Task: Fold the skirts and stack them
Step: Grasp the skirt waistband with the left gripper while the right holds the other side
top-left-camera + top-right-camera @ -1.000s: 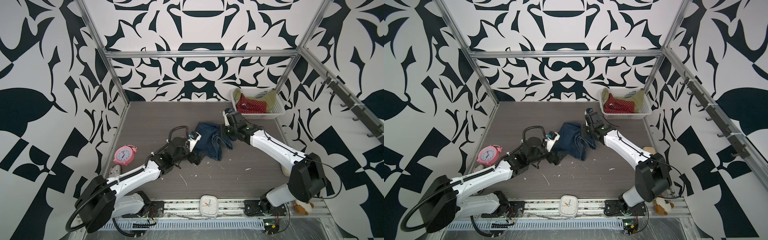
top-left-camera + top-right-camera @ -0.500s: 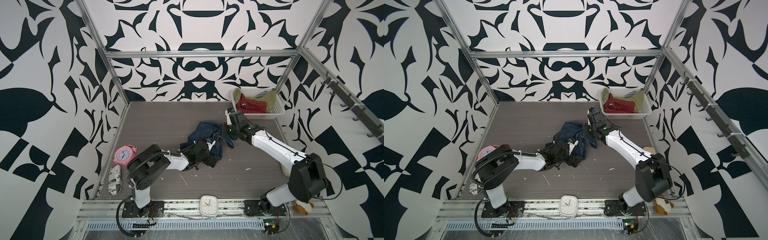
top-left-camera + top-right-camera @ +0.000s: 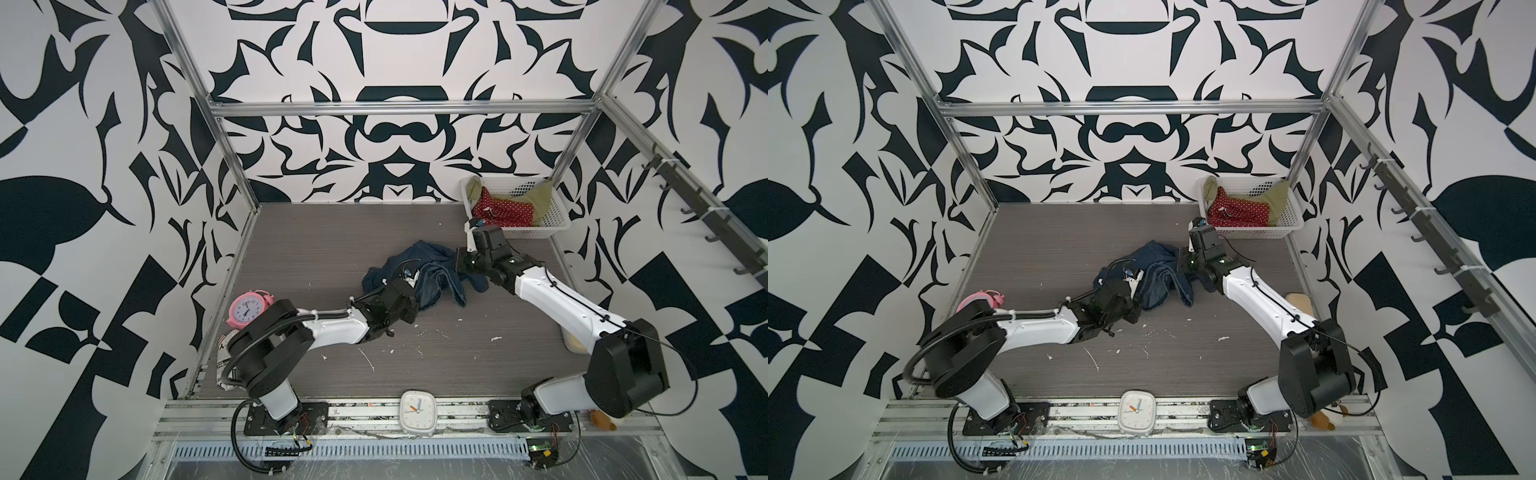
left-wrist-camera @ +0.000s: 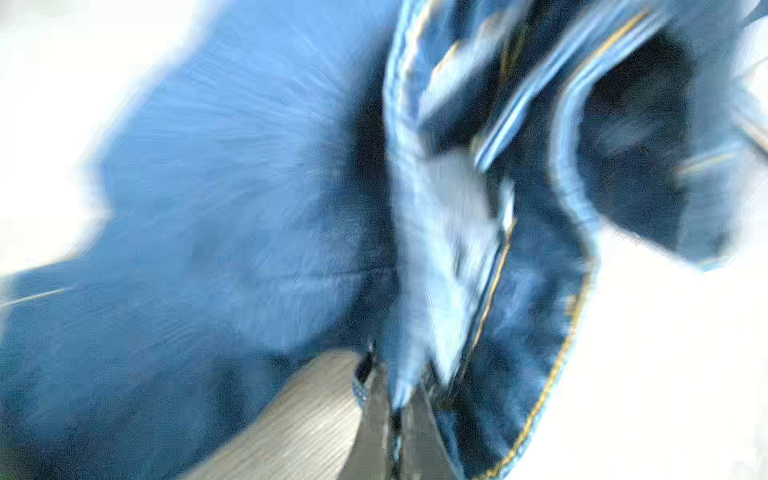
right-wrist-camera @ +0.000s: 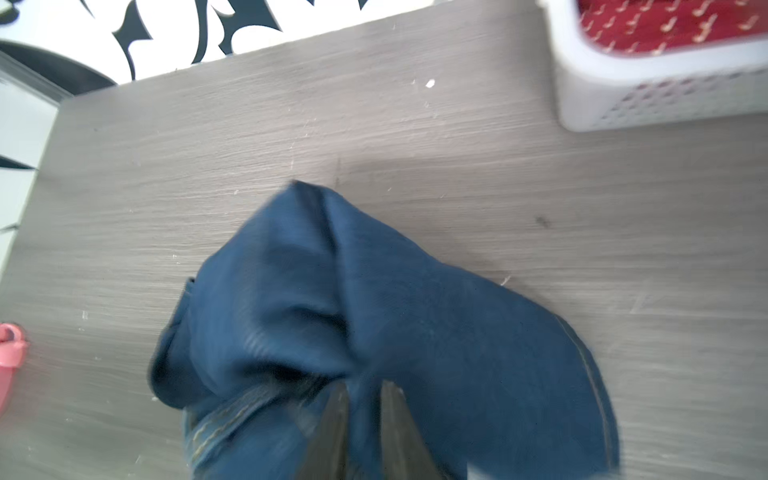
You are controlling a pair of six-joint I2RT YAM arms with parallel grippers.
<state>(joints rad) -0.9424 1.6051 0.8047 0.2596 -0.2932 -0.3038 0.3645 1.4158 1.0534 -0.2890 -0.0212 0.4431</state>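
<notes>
Now that the denim skirt [image 3: 432,270], crumpled at the middle of the table [image 3: 316,249], is pinched in the left gripper [image 4: 395,401], whose jaws have just snapped shut on a fold, while the right gripper [image 5: 361,401] has eased narrowly apart at its other side, a regrip seems underway, folding not yet begun.

both top views bright & sharp w/ soft shadows and bent edges, left wrist pic very blurry w/ white glare round the blue skirt [image 4: 232,216], right wrist pic slightly smeared.
</notes>
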